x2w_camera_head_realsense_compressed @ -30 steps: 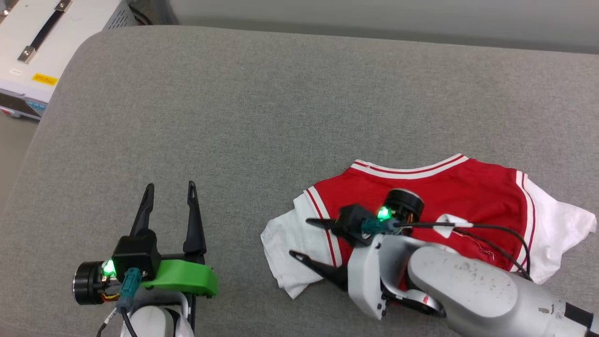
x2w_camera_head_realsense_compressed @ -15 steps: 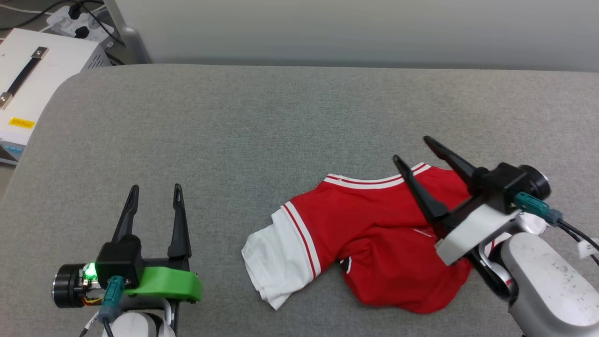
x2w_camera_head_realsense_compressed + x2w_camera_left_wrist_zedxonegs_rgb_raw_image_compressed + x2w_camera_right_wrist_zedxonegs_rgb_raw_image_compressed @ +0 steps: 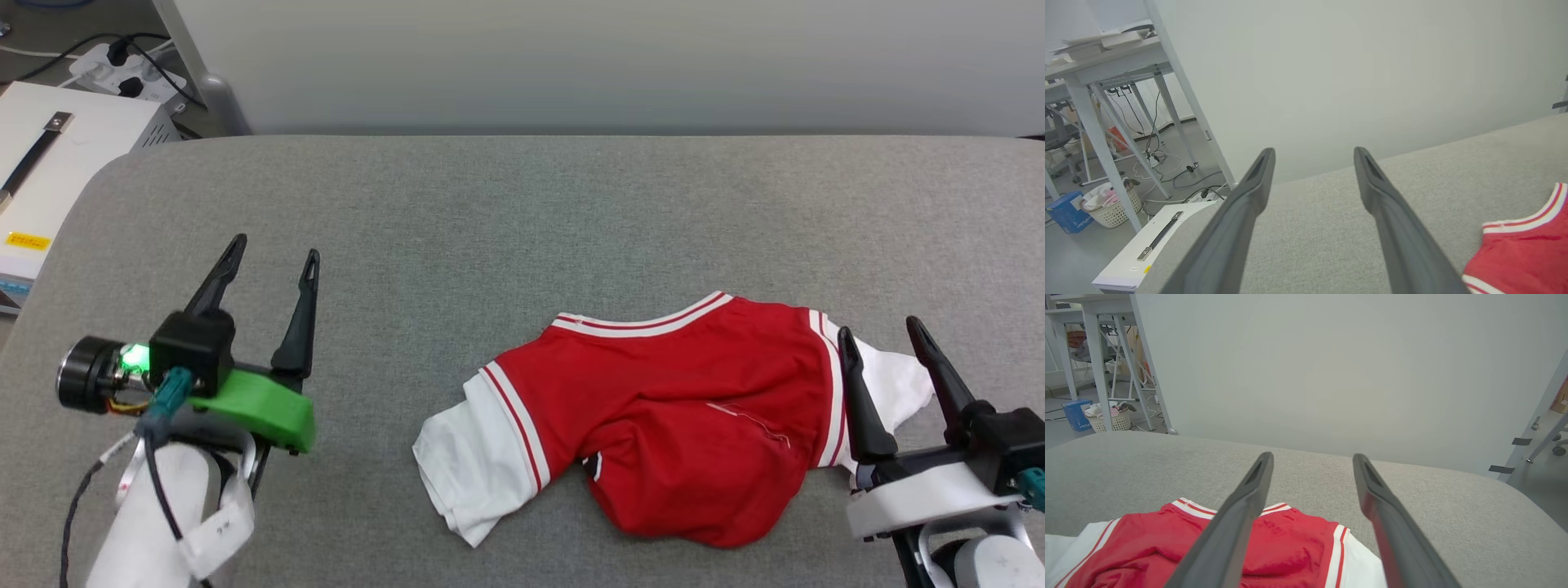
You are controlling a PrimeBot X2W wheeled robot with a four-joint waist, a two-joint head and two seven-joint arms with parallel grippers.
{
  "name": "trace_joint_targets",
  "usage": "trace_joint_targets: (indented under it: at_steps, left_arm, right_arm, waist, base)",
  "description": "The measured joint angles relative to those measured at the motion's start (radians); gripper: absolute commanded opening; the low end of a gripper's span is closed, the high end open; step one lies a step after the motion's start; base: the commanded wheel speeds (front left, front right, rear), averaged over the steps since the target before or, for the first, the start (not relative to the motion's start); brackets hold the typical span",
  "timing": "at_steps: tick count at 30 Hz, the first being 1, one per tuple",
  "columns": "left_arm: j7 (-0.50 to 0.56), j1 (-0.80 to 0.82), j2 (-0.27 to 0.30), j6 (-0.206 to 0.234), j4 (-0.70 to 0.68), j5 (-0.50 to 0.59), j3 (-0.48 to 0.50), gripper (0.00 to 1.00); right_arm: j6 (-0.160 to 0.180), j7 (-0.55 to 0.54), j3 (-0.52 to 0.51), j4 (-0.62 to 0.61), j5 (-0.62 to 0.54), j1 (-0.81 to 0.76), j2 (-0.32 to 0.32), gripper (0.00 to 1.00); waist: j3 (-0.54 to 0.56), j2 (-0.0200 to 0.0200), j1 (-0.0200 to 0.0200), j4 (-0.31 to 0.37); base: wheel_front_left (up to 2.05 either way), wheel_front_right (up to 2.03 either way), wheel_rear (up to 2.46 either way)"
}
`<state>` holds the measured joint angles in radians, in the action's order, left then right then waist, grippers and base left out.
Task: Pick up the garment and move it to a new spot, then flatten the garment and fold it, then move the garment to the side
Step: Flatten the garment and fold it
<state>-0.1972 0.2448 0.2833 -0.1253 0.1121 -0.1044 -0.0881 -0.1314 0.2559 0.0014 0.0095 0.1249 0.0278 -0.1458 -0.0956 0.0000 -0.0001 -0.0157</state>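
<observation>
Two grippers are standing open, holding nothing. I am finding the left gripper [image 3: 276, 247] well left of the garment [image 3: 678, 425], which is lying crumpled on the grey cushion [image 3: 490, 212], long axis left-to-right. The right gripper [image 3: 878, 327] is sitting just beside its right edge, nearer. Head view is giving its full span; right wrist view, the near end.

Looks like a robotics lab or test room to me — a grey padded bench [image 3: 522, 229] against a bare pale partition [image 3: 571, 65], white-legged work desks [image 3: 1098, 61] with loose cables [image 3: 1163, 163] on the floor, a power strip [image 3: 114, 69], and a white instrument case [image 3: 73, 155] beside the bench
</observation>
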Motion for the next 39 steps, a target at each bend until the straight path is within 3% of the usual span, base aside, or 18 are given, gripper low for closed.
trace_joint_targets:
  at_steps: [10,16,26,38,39]
  left_arm:
    - [0.535,0.184,0.282,-0.002,-0.048,-0.386,-0.364,1.0]
    - [0.781,0.255,0.36,-0.003,-0.097,-0.601,-0.537,1.0]
    - [0.895,0.37,0.4,-0.003,-0.061,-0.704,-0.793,1.0]
    - [0.853,0.473,0.367,-0.003,0.165,-0.743,-1.024,1.0]
    - [0.847,0.487,0.368,-0.003,0.171,-0.747,-1.045,0.72]
  right_arm:
    - [0.0,0.0,-0.036,-0.031,-0.042,-0.038,0.042,1.0]
    - [0.0,0.0,-0.03,-0.03,-0.043,-0.035,0.043,1.0]
    - [0.0,0.0,-0.028,-0.021,-0.048,0.002,0.044,1.0]
    - [0.0,0.0,-0.006,-0.002,-0.051,0.046,0.051,1.0]
    - [0.0,0.0,-0.007,0.001,-0.051,0.046,0.051,1.0]
  waist:
    - [-0.028,0.0,0.0,0.017]
    - [-0.049,0.0,0.0,0.03]
    - [-0.096,0.0,0.0,0.054]
    - [-0.158,0.0,0.0001,0.102]
    - [-0.161,0.0,0.0001,0.106]
  base:
    - [0.0,0.0,0.0]
    - [0.0,0.0,0.0]
    - [0.0,0.0,0.0]
    - [0.0,0.0,0.0]
    - [0.0,0.0,0.0]
